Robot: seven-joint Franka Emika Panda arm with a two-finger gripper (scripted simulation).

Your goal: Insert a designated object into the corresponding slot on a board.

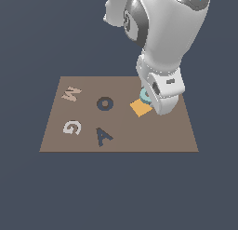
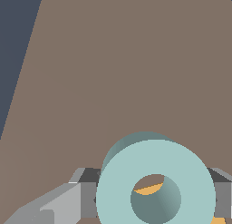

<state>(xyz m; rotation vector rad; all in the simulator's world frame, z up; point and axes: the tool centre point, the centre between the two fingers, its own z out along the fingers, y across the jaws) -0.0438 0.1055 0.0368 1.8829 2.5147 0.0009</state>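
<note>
The light teal ring [image 2: 136,164] fills the near part of the wrist view, its hole facing the camera. My gripper [image 2: 155,193] has a grey finger [image 2: 87,191] against each side of the ring and is shut on it. In the exterior view the ring [image 1: 144,96] peeks out under the white hand, over the right part of the brown board [image 1: 162,136]. The slot [image 1: 105,103], a dark navy ring with a brown centre, lies on the board towards the exterior view's left of the gripper [image 1: 148,98]. It is not in the wrist view.
An orange square [image 1: 141,108] lies on the board just beside the ring and shows through the ring's hole in the wrist view [image 2: 147,189]. A pinkish M [image 1: 71,93], a pale G [image 1: 72,127] and a dark A [image 1: 104,137] mark the board. Dark floor surrounds it.
</note>
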